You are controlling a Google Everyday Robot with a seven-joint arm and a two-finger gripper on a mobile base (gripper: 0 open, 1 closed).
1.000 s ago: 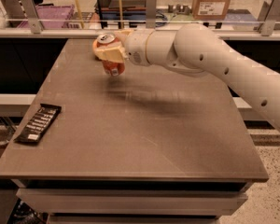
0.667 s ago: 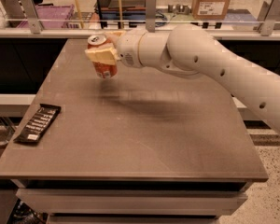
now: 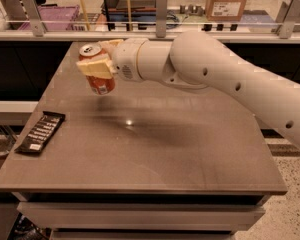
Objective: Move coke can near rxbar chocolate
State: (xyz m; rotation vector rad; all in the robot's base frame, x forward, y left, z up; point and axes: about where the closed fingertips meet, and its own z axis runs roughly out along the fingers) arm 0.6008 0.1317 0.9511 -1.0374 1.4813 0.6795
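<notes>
My gripper (image 3: 96, 64) is shut on the coke can (image 3: 98, 83), a red-orange can with a silver top, and holds it upright in the air above the left half of the grey table (image 3: 155, 149). A cream-coloured finger (image 3: 94, 68) crosses the can's upper body. The rxbar chocolate (image 3: 40, 132), a flat black bar with white lettering, lies near the table's left edge, below and to the left of the can. The can hangs well above the table top and apart from the bar.
My white arm (image 3: 225, 79) reaches in from the right across the table's back half. A counter with a glass rail (image 3: 160, 24), boxes and bins runs behind the table. The table's left edge lies just beyond the bar.
My gripper has carried the coke can to the left and toward the front of the table, closer to the rxbar chocolate. The bar has not moved.
</notes>
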